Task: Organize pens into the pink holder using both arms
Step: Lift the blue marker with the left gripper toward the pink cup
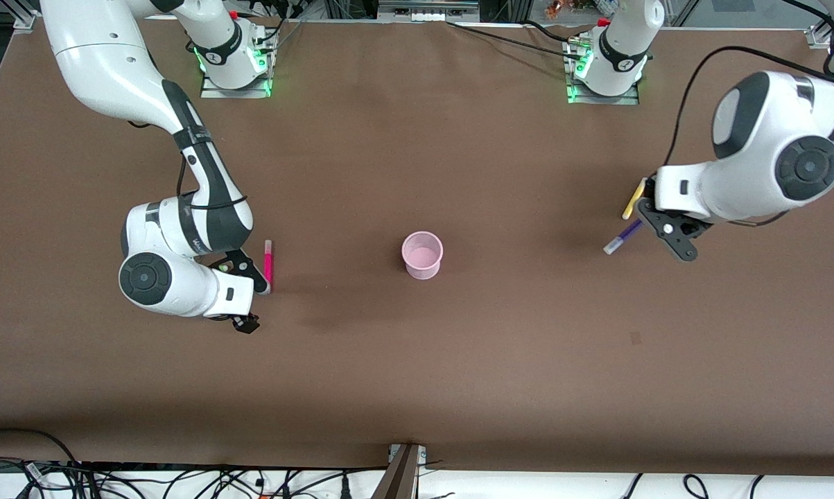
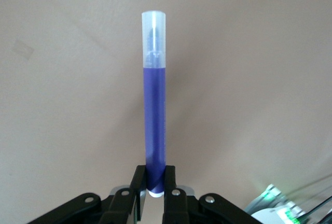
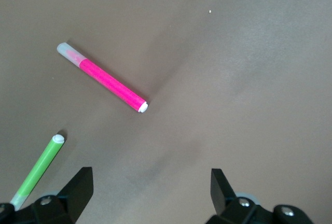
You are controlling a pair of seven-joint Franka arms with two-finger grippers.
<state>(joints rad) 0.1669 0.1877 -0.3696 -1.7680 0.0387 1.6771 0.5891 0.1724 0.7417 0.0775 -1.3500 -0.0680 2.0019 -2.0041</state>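
Note:
The pink holder (image 1: 422, 255) stands upright mid-table. My left gripper (image 1: 656, 222) is shut on one end of the purple pen (image 1: 621, 238) and holds it over the table at the left arm's end; the left wrist view shows the pen (image 2: 154, 105) sticking out straight from the closed gripper (image 2: 154, 182). The yellow pen (image 1: 633, 199) lies beside it, partly hidden by the hand. My right gripper (image 1: 252, 298) is open and empty above the table beside the magenta pen (image 1: 269, 263). The right wrist view shows the magenta pen (image 3: 104, 79), the green pen (image 3: 39, 169) and the open gripper (image 3: 150, 187). The arm hides the green pen in the front view.
Brown table (image 1: 417, 374) with bare surface between the holder and both arms. Cables run along the front edge (image 1: 181, 478).

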